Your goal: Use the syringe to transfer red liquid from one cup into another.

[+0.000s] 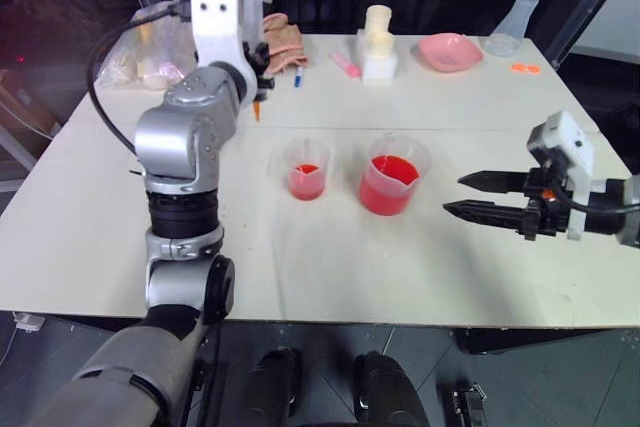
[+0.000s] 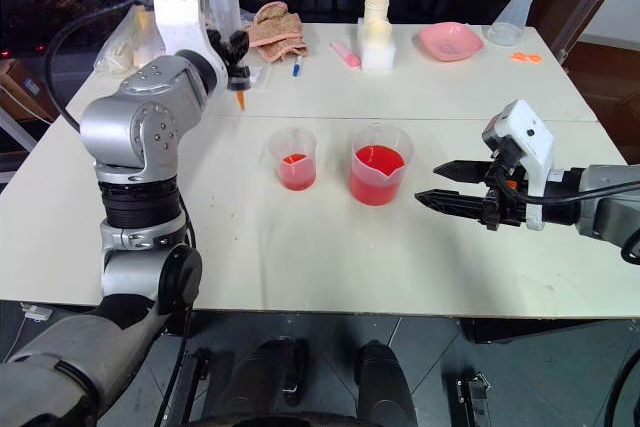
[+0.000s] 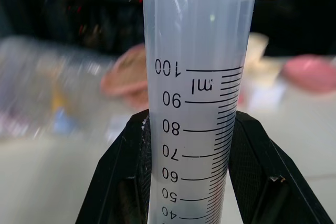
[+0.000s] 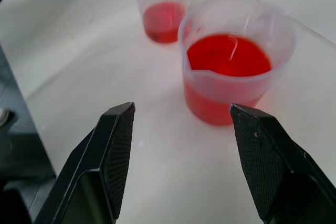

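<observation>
My left gripper (image 2: 238, 59) is raised over the far left of the table, shut on the syringe (image 3: 197, 103). The syringe stands upright with its orange tip (image 1: 257, 107) pointing down, well above the tabletop. Its graduated barrel looks clear, with no red in the part I see. The smaller cup (image 1: 306, 169) holds a little red liquid (image 4: 164, 17). Beside it on the right stands the wider spouted beaker (image 1: 392, 182), about half full of red liquid (image 4: 228, 56). My right gripper (image 1: 455, 195) hovers open just right of the beaker, pointing at it, with nothing between its fingers.
Along the far edge of the white table (image 1: 400, 267) lie a plastic bag (image 1: 150, 57), a crumpled cloth (image 1: 285, 37), a blue-tipped pen (image 1: 298, 77), a pink item (image 1: 345, 64), a white bottle on a block (image 1: 378, 42), a pink bowl (image 1: 449, 51) and a conical flask (image 1: 510, 25).
</observation>
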`<state>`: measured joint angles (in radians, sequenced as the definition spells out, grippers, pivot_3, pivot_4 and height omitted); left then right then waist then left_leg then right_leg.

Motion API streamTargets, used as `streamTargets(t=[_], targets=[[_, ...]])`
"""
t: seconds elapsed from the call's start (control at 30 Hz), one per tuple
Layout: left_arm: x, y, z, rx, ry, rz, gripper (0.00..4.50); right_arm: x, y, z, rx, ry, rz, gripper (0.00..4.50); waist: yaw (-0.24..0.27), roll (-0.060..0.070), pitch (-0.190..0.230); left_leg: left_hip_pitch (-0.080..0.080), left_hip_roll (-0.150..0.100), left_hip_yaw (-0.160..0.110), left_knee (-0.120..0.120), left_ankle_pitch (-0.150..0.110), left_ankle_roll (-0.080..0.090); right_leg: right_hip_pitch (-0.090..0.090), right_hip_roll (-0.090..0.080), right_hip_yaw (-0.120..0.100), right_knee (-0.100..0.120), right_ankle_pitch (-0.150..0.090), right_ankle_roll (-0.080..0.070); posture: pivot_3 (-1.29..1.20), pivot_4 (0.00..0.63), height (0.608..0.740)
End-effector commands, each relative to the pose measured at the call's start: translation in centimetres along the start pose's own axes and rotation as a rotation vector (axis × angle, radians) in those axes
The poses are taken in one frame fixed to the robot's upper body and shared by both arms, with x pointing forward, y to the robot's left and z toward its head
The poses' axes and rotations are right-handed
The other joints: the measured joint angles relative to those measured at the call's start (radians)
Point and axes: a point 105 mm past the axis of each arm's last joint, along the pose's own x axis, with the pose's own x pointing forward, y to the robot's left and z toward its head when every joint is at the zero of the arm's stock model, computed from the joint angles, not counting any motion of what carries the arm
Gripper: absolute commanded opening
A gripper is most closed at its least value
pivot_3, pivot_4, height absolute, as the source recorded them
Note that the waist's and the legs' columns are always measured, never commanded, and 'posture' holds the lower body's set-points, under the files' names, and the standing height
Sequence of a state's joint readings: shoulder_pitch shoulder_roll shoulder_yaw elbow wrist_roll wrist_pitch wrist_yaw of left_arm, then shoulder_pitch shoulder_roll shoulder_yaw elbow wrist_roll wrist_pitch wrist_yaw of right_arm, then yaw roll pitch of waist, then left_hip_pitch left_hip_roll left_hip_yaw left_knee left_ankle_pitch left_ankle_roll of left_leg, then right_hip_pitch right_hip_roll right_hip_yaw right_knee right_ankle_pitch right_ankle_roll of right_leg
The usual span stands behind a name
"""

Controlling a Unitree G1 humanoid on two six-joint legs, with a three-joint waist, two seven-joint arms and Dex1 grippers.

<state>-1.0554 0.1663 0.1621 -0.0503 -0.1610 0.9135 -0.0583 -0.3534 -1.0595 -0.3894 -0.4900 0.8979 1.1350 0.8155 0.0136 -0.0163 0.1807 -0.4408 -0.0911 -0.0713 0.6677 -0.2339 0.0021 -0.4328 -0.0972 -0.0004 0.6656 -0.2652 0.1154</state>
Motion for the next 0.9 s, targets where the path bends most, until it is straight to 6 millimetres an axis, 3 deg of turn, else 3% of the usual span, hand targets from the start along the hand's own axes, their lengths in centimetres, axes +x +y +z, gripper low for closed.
streamTargets(t=[0.03,0.13,0.3,0.4,0.67,0.8,0.9], targets=[[-0.9,-2.5,3.7,0.009,-0.202,-0.144,1.46,-0.6,0.1,2.6,-0.062,-0.099,-0.031,2.99,-0.001,0.0,0.0,0.0,0.0,0.0,0.0,0.0,0.0,0.0,0.0,0.0,0.0,0.0,0.0,0.0,0.15,0.74],[-1.7,-3.5,4.7,-0.088,-0.299,-0.248,1.46,-0.6,-0.1,3.6,-0.075,-0.144,-0.041,2.99,0.001,0.0,0.0,0.0,0.0,0.0,0.0,0.0,0.0,0.0,0.0,0.0,0.0,0.0,0.0,0.0,0.15,0.74],[-1.9,-6.0,4.1,-0.179,-0.29,-0.441,1.46,-0.6,-0.6,4.8,-0.106,-0.199,-0.068,2.99,0.0,0.0,0.0,0.001,0.0,0.0,0.0,0.0,0.001,0.001,0.0,0.0,-0.001,0.0,0.0,0.0,0.15,0.74],[-2.1,-6.4,3.8,-0.209,-0.298,-0.521,1.46,0.0,-0.6,5.9,-0.1,-0.267,-0.064,2.99,-0.003,0.001,0.0,0.001,0.0,0.001,0.0,0.0,0.002,0.001,0.0,0.0,0.0,0.0,0.0,0.0,0.15,0.74],[-3.8,-11.0,1.5,-0.211,-0.248,-0.867,1.46,0.2,-0.9,7.6,-0.089,-0.341,-0.076,2.99,0.0,0.001,0.0,0.003,0.0,0.001,0.0,0.0,0.002,0.003,0.0,0.0,-0.001,0.0,0.0,0.0,0.15,0.74],[-3.4,-12.9,-1.0,-0.16,-0.22,-0.972,1.46,-0.4,-2.1,8.1,-0.074,-0.364,-0.135,2.99,0.0,0.001,0.0,0.003,0.0,0.001,0.0,0.0,0.003,0.003,0.0,0.0,-0.001,0.0,0.0,0.0,0.15,0.74],[-2.9,-14.0,-2.7,-0.17,-0.19,-1.011,1.46,-1.3,-1.9,9.4,-0.07,-0.425,-0.15,2.99,-0.001,0.001,-0.001,0.003,0.0,0.001,0.0,0.0,0.004,0.004,0.0,0.0,-0.001,0.0,0.0,0.0,0.15,0.74]])
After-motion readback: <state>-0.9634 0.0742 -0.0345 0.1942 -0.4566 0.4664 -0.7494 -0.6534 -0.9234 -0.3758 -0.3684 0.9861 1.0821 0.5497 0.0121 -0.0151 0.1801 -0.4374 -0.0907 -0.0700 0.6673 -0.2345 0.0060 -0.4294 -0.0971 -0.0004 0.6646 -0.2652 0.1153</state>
